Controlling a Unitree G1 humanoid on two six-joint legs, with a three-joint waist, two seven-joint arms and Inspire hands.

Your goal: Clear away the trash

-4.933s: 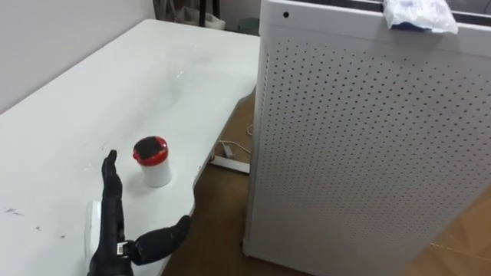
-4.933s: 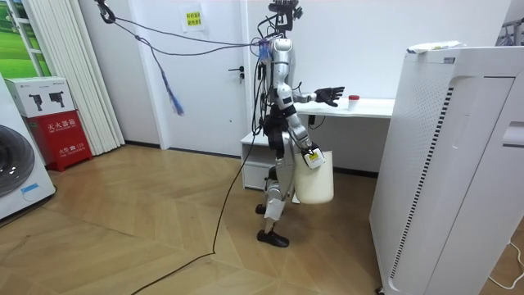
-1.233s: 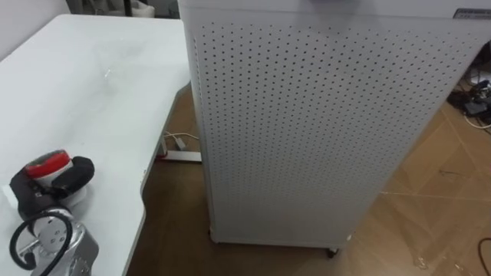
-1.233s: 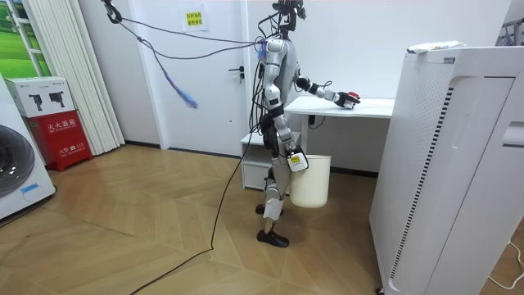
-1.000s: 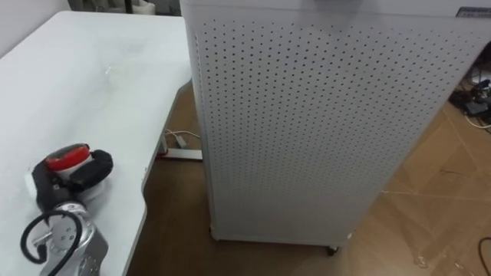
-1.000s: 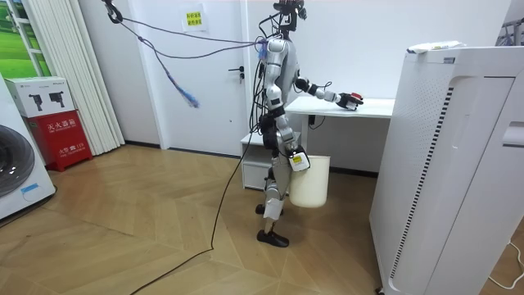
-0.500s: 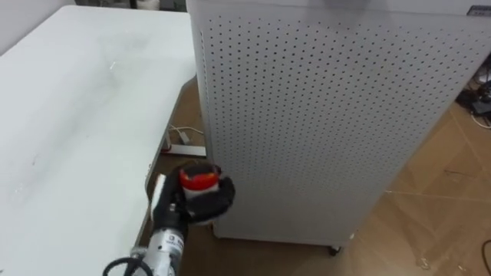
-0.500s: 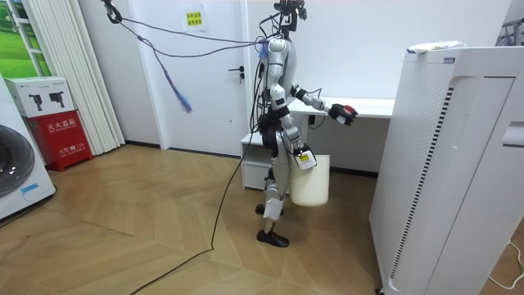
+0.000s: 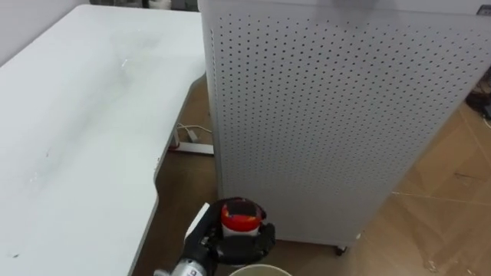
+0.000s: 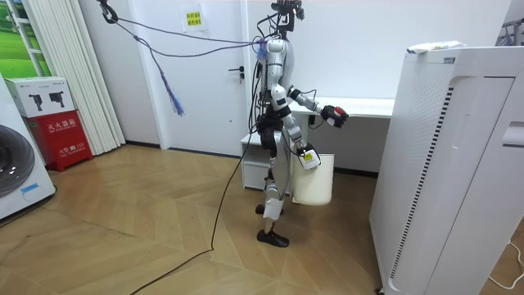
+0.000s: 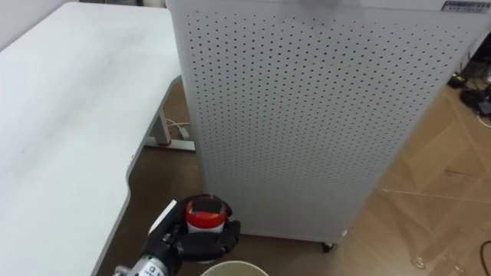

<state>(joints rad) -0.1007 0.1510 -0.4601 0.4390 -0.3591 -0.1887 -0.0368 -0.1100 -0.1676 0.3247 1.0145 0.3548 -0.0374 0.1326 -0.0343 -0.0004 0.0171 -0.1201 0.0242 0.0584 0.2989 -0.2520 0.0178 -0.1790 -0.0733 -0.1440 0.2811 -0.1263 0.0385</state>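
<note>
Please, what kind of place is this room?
Probably a test room set up like a home: a washing machine, a white table and a tall perforated cabinet stand on a wooden floor.

Bin (image 9: 253,269) cut off by bottom edge

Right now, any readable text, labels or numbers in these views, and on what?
Yellow sign: too small to read.
Red box: white characters, too small to read.
White carton: dark pictures, no legible words.
Label on the perforated cabinet: blurred.
Red-lidded cup in the left hand: no print legible.
</note>
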